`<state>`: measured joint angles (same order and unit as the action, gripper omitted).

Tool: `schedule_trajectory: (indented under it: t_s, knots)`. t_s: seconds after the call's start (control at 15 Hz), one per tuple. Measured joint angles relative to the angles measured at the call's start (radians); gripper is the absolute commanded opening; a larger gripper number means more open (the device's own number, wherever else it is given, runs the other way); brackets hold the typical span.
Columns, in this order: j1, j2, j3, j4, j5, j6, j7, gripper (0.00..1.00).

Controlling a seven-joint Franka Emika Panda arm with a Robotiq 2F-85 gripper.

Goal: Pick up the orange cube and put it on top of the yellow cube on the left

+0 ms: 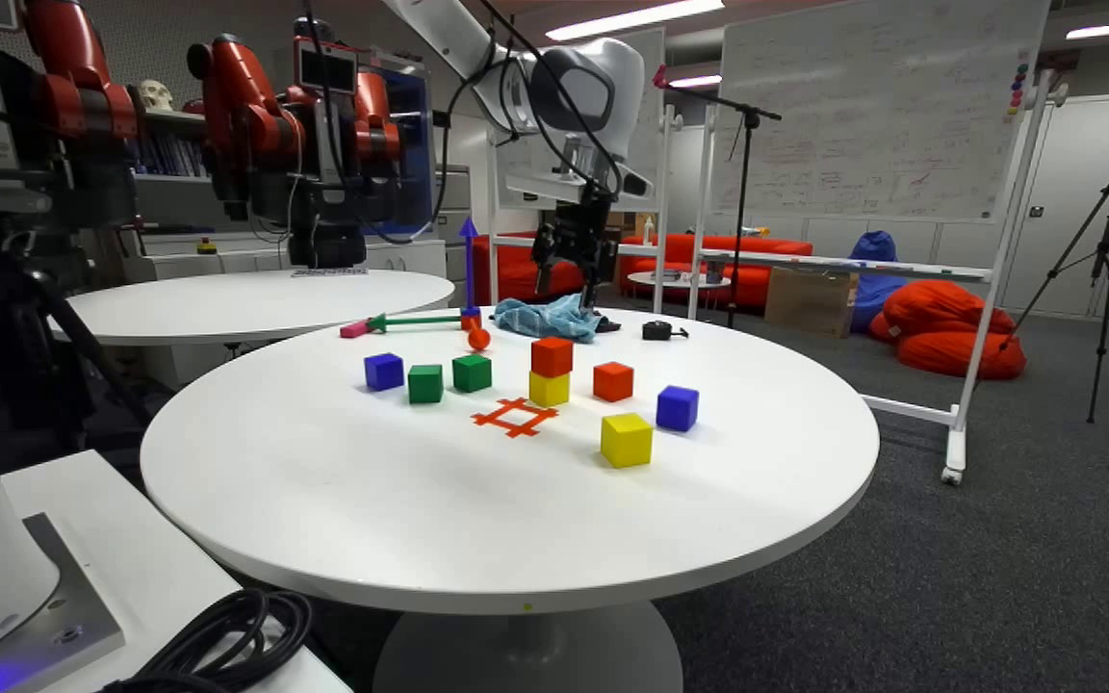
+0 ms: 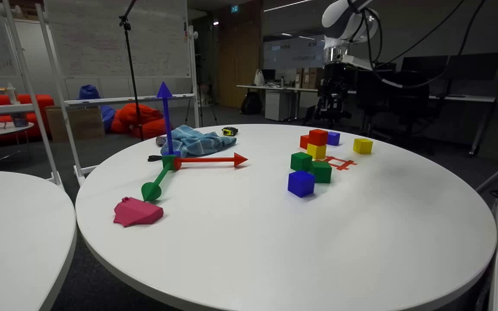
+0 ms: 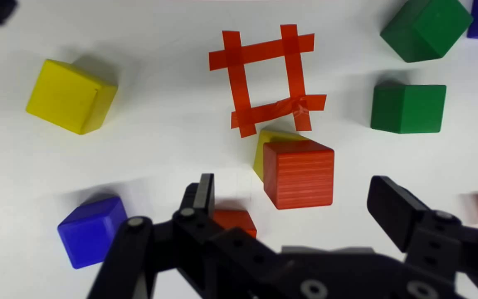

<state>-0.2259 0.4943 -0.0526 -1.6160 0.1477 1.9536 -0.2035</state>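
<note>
On the round white table [image 1: 400,510], the orange cube [image 1: 552,356] is supported on top of a yellow cube [image 1: 549,390], as can be seen in both exterior views. Higher up, well apart from this stack, the pincer [image 3: 292,189] is held with its fingers [image 3: 390,205] spread wide. By one finger in the wrist view, a red cube [image 1: 612,382] near the stack is partly covered. Just beside the lower cube, a square frame of red tape [image 3: 240,87] is laid on the table. Well apart, the second yellow cube [image 3: 67,97] is set near a blue cube [image 3: 91,236]. On the opposite side of the tape, two green cubes [image 1: 425,383] are grouped near another blue cube [image 1: 384,372]. Farther from the stack, a crumpled blue checked cloth [image 2: 199,141] is seen near an axes model [image 2: 169,162] with three coloured arrows.
</note>
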Motion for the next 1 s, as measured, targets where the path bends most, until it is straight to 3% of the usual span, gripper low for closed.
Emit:
schedule_trajectory:
  t_s: [0.4, 1.0]
  knots:
    - [0.003, -0.228, 0.000, -0.241, 0.000, 0.067, -0.002, 1.00]
    - [0.003, -0.251, 0.000, -0.277, 0.000, 0.079, -0.002, 1.00]
